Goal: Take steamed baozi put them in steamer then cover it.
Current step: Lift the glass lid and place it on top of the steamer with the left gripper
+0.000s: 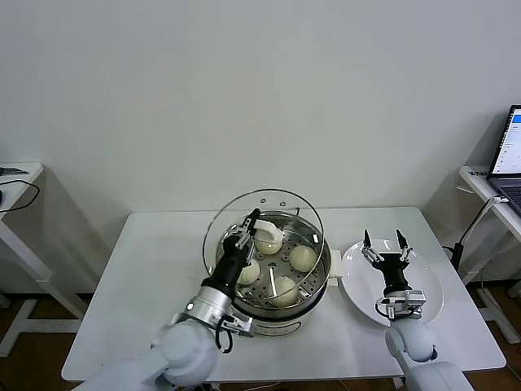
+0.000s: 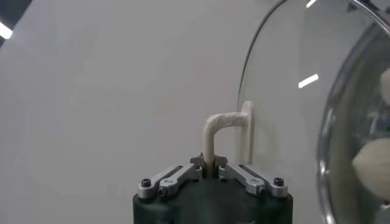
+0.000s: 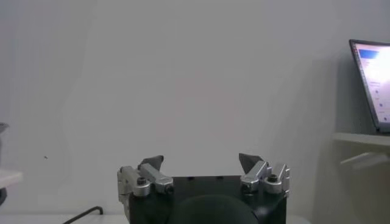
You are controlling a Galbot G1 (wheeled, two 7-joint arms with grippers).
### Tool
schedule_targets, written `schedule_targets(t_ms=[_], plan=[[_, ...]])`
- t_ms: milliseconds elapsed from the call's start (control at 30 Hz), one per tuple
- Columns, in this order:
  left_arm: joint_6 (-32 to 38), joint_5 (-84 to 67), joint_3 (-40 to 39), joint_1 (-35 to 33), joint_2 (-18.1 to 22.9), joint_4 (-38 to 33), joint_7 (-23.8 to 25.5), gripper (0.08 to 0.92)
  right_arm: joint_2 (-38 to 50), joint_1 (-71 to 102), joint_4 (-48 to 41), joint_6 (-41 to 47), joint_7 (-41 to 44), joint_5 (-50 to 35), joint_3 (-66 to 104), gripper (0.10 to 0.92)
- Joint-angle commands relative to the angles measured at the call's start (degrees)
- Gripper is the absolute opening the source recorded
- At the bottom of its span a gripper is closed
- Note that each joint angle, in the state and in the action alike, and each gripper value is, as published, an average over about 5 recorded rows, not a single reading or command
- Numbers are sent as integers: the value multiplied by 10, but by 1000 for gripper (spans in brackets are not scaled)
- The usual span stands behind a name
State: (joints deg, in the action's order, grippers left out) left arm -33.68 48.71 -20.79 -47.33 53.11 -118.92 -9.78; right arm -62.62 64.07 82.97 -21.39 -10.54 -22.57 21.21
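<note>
L wrist shows left gripper (image 2: 209,171) clamping cover (image 2: 286,91) handle

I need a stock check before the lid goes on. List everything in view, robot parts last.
steamed baozi: four, cream-white, all on the perforated tray inside the steamer.
steamer: one, shiny steel on a white base, middle of the table.
cover: one, clear glass with metal rim and cream-white handle, held above the steamer, not yet seated.
plate: one, white, bare, on the table right of the steamer.
table: one, white, carries steamer and plate.
laptop: one, screen lit, on a side desk at far right.
left gripper: one, black, shut on the cover's handle.
right gripper: one, black, open, holding nothing, above the plate.
</note>
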Motion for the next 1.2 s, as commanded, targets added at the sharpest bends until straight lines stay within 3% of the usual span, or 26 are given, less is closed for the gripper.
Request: schedule_targets(t_ms=[33,633,1200], plan=[[-95,-39,-76,53,30,30,7,198,-1,1,-2,0,-2,3,2,823],[-103,54,-99,91,40,48,114,198,-6,1,-6,0,-1,6,2,823],[-107,42,-110,99,61,70,106,198,-9,-4,-12,0,-1,8,1,823]])
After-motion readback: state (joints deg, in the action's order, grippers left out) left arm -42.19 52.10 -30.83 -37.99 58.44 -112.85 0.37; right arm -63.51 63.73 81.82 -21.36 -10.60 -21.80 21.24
